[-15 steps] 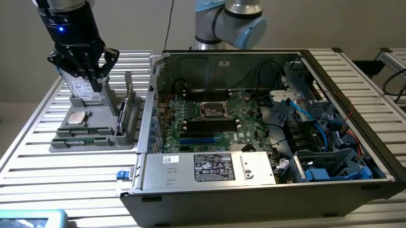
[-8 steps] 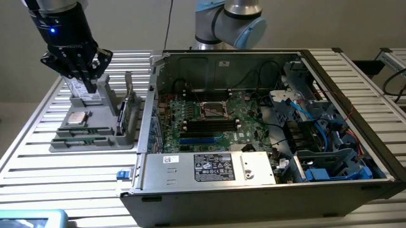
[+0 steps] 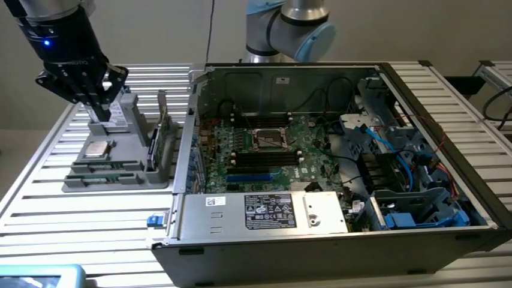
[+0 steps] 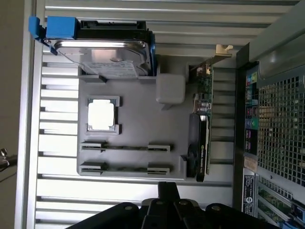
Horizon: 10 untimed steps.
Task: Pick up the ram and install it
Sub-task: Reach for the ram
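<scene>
Black multi-fingered gripper (image 3: 102, 115) hangs pinched shut, gripping nothing, over the far end of the grey moulded plastic tray (image 3: 120, 185) in the exterior view; two long thin green ram sticks (image 3: 102, 167) lie slotted along the tray's near edge.

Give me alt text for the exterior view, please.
A closed end effector hangs over a gray tray holding two ram sticks, at the exterior view's left. Beside it, an open computer case shows its motherboard.

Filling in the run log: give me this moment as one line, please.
end effector: shut, empty, over tray | ram: in tray slot, untouched | computer case: open
</scene>
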{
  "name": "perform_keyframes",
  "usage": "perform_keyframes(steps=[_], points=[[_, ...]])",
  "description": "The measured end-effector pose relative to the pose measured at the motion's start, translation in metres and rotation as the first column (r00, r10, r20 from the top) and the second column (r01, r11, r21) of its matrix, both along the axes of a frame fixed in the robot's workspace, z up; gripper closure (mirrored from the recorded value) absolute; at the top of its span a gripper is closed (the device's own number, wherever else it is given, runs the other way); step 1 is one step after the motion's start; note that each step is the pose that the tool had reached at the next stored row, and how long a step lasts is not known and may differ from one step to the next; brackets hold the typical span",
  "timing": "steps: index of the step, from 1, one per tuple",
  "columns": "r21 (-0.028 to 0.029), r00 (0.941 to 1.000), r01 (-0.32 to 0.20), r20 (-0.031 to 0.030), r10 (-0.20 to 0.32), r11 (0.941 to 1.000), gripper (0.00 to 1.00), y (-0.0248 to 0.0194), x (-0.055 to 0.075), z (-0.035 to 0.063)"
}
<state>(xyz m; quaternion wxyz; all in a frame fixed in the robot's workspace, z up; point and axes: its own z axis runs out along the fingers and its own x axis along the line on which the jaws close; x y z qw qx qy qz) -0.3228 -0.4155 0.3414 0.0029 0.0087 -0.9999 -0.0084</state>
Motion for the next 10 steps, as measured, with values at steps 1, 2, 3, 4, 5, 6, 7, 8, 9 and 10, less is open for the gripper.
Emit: perform_keyframes(steps=[1,2,3,4,5,6,7,8,9,10], points=[[0.0002,1.0,0.0,0.0015,0.0,1.0,0.89,-0.0012,-0.003,-0.0003],[0.0004,1.0,0.0,0.0028,0.0,1.0,0.89,-0.0024,-0.005,-0.0006],[0.0007,1.0,0.0,0.004,0.0,1.0,0.89,-0.0035,-0.008,-0.0009],[0.0011,1.0,0.0,0.0052,0.0,1.0,0.89,-0.0048,-0.011,-0.0012],[0.0016,1.0,0.0,0.006,0.0,1.0,0.89,-0.006,-0.014,-0.0014],[0.0021,1.0,0.0,0.0067,0.0,1.0,0.89,-0.0072,-0.016,-0.0016],[0.003,1.0,0.0,0.0073,0.0,1.0,0.89,-0.0085,-0.019,-0.0018],[0.0038,1.0,0.0,0.0079,0.0,1.0,0.89,-0.0099,-0.021,-0.0021],[0.0044,1.0,0.0,0.0093,0.0,1.0,0.89,-0.0111,-0.024,-0.0025],[0.0046,0.9999,0.0,0.0116,0.0,1.0,0.89,-0.0119,-0.026,-0.003]])
